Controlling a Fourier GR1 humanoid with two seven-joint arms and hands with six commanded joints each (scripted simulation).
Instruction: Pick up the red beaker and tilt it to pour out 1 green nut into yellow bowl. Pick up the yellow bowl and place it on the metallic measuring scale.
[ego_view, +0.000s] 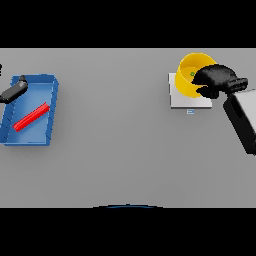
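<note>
The yellow bowl (189, 75) stands on the pale square measuring scale (187, 101) at the far right of the table. A small green nut (192, 74) shows inside the bowl. My right hand (216, 81) is at the bowl's right side, its fingers curled over the rim. The red beaker (31, 116) lies flat and slanted inside a blue tray (52, 107) at the far left. My left hand (14, 90) hovers over the tray's upper left corner with its fingers straight, apart from the beaker.
The scale's small display tab (190, 111) sticks out from its near edge. My right forearm (242, 120) runs along the right edge of the view. Grey tabletop stretches between the tray and the scale.
</note>
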